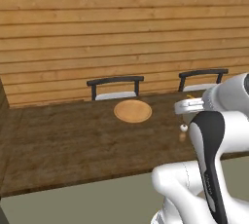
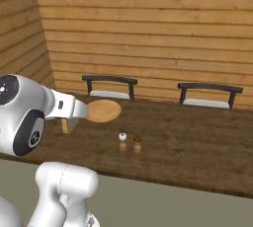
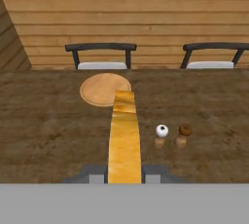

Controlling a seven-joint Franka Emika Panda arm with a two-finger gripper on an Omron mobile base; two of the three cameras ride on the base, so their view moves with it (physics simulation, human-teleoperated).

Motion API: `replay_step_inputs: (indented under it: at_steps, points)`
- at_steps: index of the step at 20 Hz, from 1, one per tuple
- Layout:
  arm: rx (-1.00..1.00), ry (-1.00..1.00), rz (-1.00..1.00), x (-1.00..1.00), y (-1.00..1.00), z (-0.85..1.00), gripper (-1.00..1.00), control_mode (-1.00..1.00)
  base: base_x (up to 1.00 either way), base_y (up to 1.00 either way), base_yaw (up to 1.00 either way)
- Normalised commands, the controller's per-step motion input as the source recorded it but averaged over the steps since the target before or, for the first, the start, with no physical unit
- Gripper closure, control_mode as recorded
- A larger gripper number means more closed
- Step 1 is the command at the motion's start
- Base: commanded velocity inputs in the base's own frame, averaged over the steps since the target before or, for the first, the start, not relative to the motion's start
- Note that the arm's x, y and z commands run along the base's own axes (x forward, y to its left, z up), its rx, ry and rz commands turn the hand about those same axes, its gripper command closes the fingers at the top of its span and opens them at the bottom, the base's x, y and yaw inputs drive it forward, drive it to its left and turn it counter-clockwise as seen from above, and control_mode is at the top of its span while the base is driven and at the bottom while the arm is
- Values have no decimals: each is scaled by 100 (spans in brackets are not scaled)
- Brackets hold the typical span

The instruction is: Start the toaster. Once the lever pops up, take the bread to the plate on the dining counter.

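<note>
Your tool (image 3: 124,177) is clamped on the bread (image 3: 124,138), held edge-on above the dining table (image 3: 48,130), short of the plate (image 3: 99,89). Risks: let go now and the slice drops on bare wood. Swing right and you clip the 2 shakers (image 3: 170,135). A thin edge grip may slip.
</note>
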Motion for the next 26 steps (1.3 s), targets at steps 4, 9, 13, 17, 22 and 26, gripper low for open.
replay_step_inputs:
  at_steps: [4,9,13,17,22,26]
  points:
    - [0,0,0,0,0,0,100,100,10,27,0]
    - [0,3,0,72,38,-8,100,-100,0,0,0]
    - [1,3,1,100,38,-8,100,-100,0,0,0]
    - [2,8,4,100,22,-24,100,-100,0,0,0]
    - [0,13,6,100,29,-30,100,-100,0,0,0]
    - [3,6,9,91,5,-30,100,-100,0,0,0]
